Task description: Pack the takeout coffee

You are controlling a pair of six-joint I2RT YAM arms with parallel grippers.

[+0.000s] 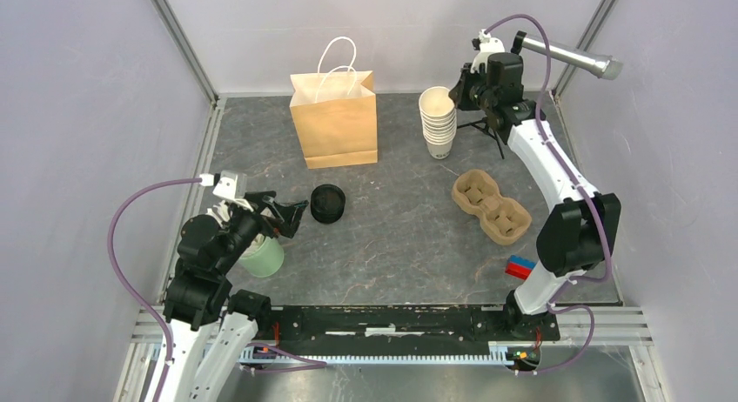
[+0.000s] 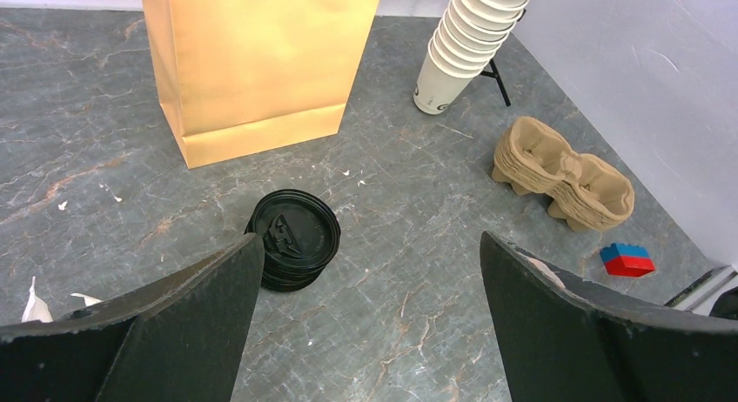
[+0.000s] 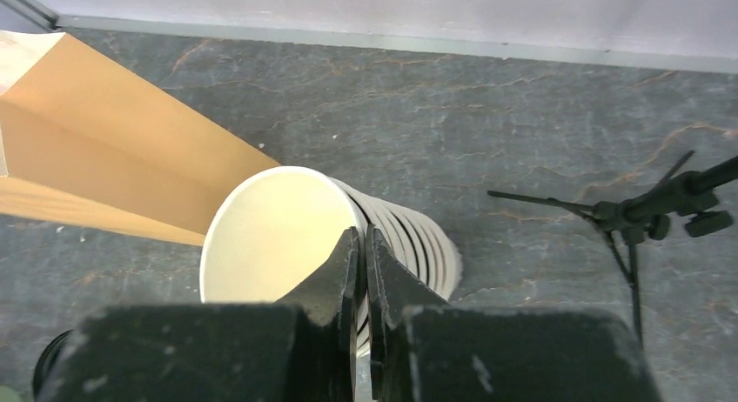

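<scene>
Paper rim of the top cup point(image 3: 270, 237) is clamped thin in your right gripper point(image 3: 361, 241); lifting may drag nested cups off the stack point(image 1: 438, 128) or crush the rim. No lidded coffee shows yet. Your left gripper point(image 2: 370, 245) hangs spread wide and empty over the lids point(image 2: 294, 238), on a grey stone-patterned table point(image 1: 392, 245) between close pale walls.

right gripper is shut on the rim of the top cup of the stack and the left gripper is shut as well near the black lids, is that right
The left gripper is open, jaws wide apart, as the left wrist view shows. The rest holds: it is near the black lids, and the right gripper is shut on the rim of the top cup.
</scene>
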